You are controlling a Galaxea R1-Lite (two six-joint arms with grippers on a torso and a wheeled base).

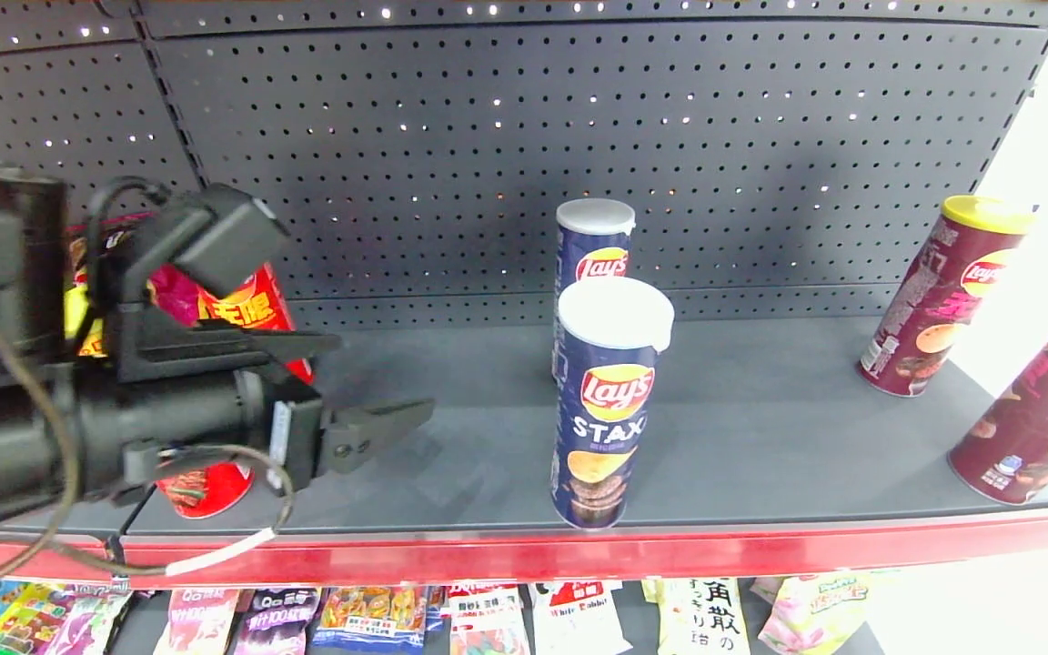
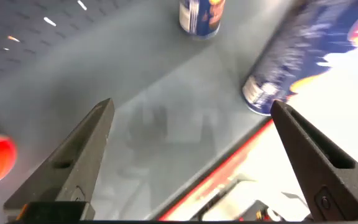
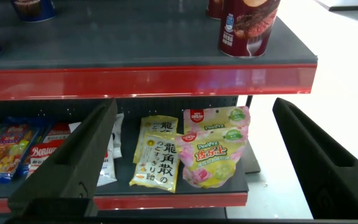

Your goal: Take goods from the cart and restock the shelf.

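Note:
Two blue chip cans stand upright mid-shelf, the front can [image 1: 610, 400] near the red edge and the rear can [image 1: 592, 241] behind it. My left gripper [image 1: 385, 380] hovers over the shelf to their left, open and empty. In the left wrist view its fingers [image 2: 73, 162] spread wide above bare shelf, with the front can [image 2: 291, 62] and rear can [image 2: 201, 15] beyond them. My right gripper [image 3: 194, 102] is open and empty, below and in front of the shelf's red edge [image 3: 148, 81].
Two maroon cans [image 1: 942, 291] [image 1: 1047, 400] stand at the shelf's right end, one seen as [image 3: 247, 25]. Red cans [image 1: 215, 309] [image 1: 206, 487] stand at the left behind my arm. Snack bags [image 3: 216, 149] fill the lower shelf. A perforated back panel [image 1: 524, 136] closes the rear.

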